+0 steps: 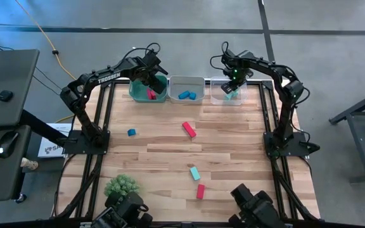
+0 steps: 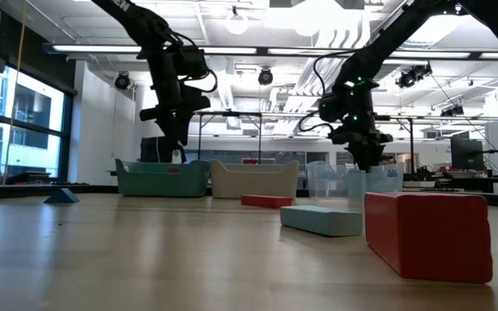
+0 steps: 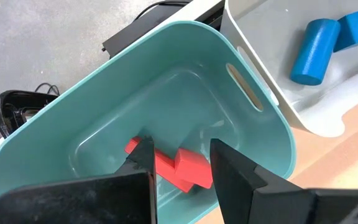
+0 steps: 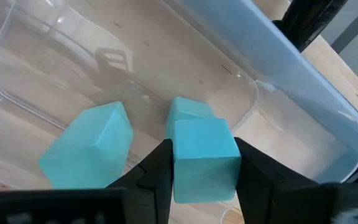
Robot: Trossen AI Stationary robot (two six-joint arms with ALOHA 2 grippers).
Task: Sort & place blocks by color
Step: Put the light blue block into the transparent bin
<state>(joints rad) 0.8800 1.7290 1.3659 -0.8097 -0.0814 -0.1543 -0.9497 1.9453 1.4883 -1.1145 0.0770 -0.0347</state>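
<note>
My left gripper (image 1: 149,79) hangs open over the teal bin (image 1: 146,95), touching nothing. Between its fingers, the left wrist view shows red blocks (image 3: 178,168) lying on that bin's floor. My right gripper (image 1: 233,79) is over the clear bin (image 1: 219,96), shut on a light teal cube (image 4: 204,155). Two more teal blocks (image 4: 89,146) rest on the clear bin's floor. Blue blocks (image 1: 187,95) lie in the white middle bin. On the table lie a blue block (image 1: 131,132), a red bar (image 1: 189,129), a teal block (image 1: 195,173) and a red block (image 1: 200,190). My right gripper pinches the light teal cube between its two fingers, one finger (image 4: 157,168) on each of two opposite side faces (image 4: 182,158). The fingers come from above, pointing down into the clear bin. The cube is lifted clear of the bin's floor and the blocks below it.
The three bins stand in a row along the table's far edge. A green spiky plant ball (image 1: 121,187) sits near the table's near left corner. Bare wood lies between the loose blocks in the middle of the table. A desk with gear stands off the table's left side.
</note>
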